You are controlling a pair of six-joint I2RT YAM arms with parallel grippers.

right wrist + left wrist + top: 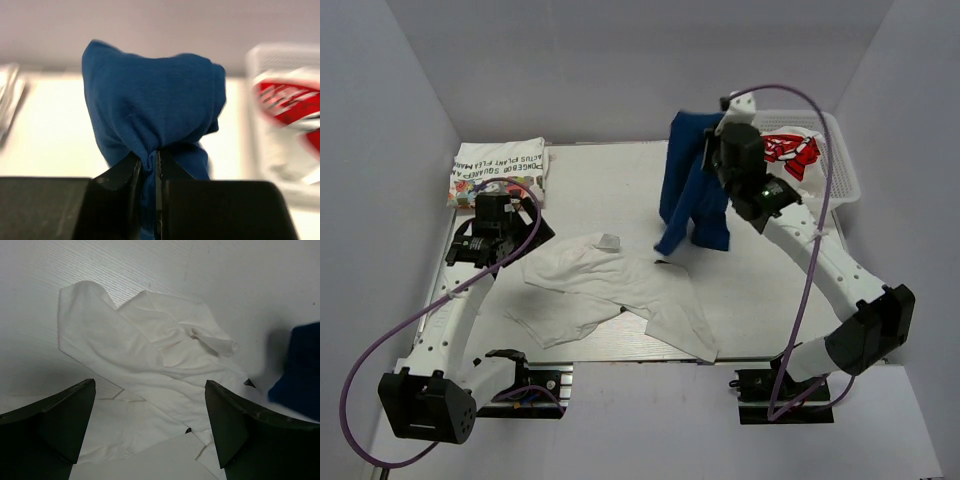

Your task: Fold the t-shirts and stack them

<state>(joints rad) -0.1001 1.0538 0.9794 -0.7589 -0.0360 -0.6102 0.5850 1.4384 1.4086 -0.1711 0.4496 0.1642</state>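
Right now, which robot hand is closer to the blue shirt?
Right. The right gripper is shut on the blue shirt, holding it up. The left gripper hangs open over the plain white shirt, apart from the blue one.

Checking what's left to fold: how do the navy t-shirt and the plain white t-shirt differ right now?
The navy t-shirt hangs bunched from the shut right claw; the plain white t-shirt lies rumpled on the table. The navy one is dark blue and gripped; the white one is held by nothing, the left claw open near it. Neither is folded.
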